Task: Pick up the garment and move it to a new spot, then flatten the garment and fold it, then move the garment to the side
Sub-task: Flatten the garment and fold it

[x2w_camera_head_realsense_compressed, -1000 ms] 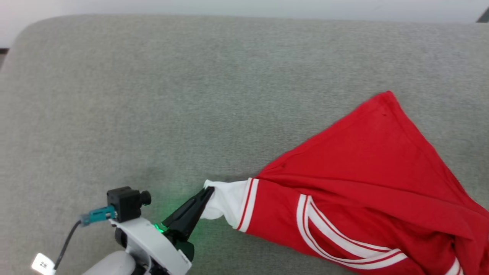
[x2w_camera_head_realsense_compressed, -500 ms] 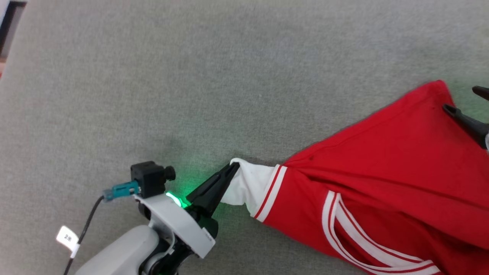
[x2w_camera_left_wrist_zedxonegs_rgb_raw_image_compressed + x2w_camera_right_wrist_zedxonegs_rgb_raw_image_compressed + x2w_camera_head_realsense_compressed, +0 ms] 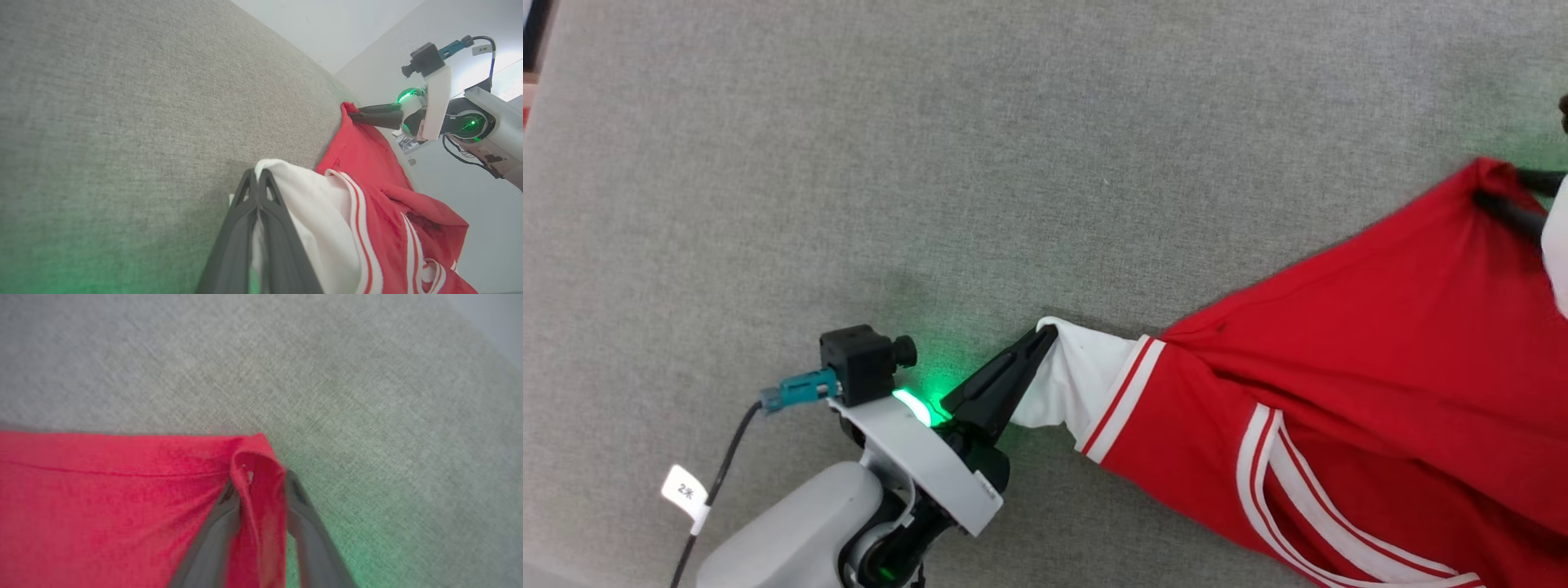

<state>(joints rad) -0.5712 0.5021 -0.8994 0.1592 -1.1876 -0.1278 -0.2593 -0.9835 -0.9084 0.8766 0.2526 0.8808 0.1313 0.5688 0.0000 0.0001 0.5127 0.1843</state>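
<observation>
**Two-point hold on shirt: check R bite first**

L gripper (image 3: 1045,333) is clamped tight on the white sleeve cuff (image 3: 1066,384). R gripper (image 3: 261,479) straddles the rolled red hem corner (image 3: 255,457), fingers apart w/ cloth between. Can't tell if that's a firm pinch. The garment (image 3: 1339,351) lies on the grey cushion (image 3: 931,163), right side of head view, stretched btwn both grippers. Tip: get R's bite past the roll before lifting, then raise both evenly, else the corner prob slips.

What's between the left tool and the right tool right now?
The garment, stretched over the grey surface: white sleeve in the left tool, red corner at the right tool. The head view shows it.
</observation>
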